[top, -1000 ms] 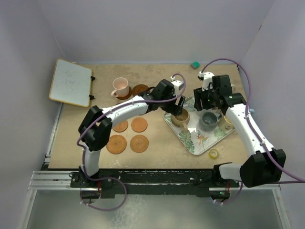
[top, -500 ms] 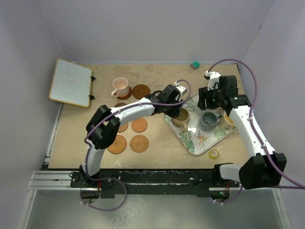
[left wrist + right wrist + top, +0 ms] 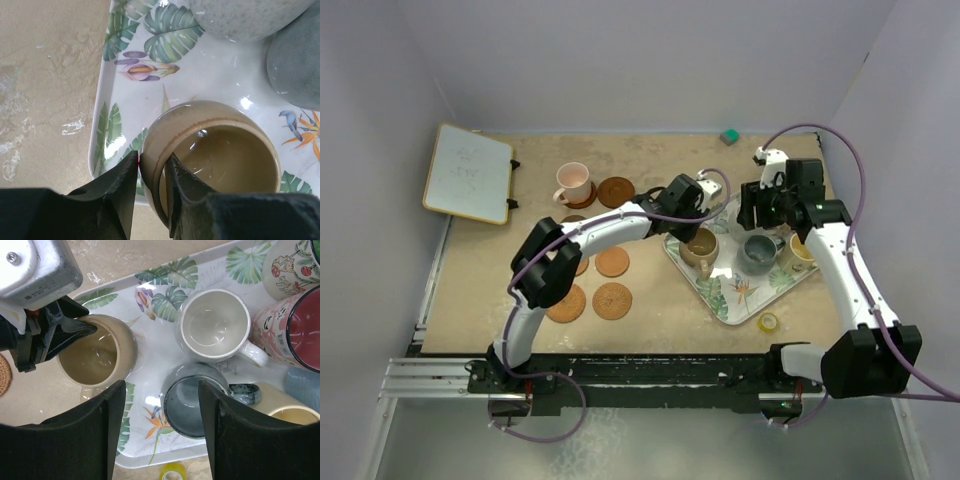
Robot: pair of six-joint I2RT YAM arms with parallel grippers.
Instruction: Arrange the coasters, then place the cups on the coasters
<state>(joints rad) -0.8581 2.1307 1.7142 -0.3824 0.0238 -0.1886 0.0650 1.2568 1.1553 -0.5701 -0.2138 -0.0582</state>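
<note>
Now the left gripper [image 3: 152,161] clamps the rim of the tan mug [image 3: 220,155], lower centre of frame; better to lift straight up, without tilting, clear of the tray [image 3: 215,75].

Left jaws at tan mug [image 3: 700,246], on leafy tray [image 3: 725,297]; pink mug [image 3: 572,183] on coaster [image 3: 583,201]

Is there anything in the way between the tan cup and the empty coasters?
Nothing visible blocks it. The tan cup stands at the left edge of the tray, pinched at its rim by the left gripper. The bare coasters lie left of it, with only tabletop between. The other mugs stand on its right.
</note>
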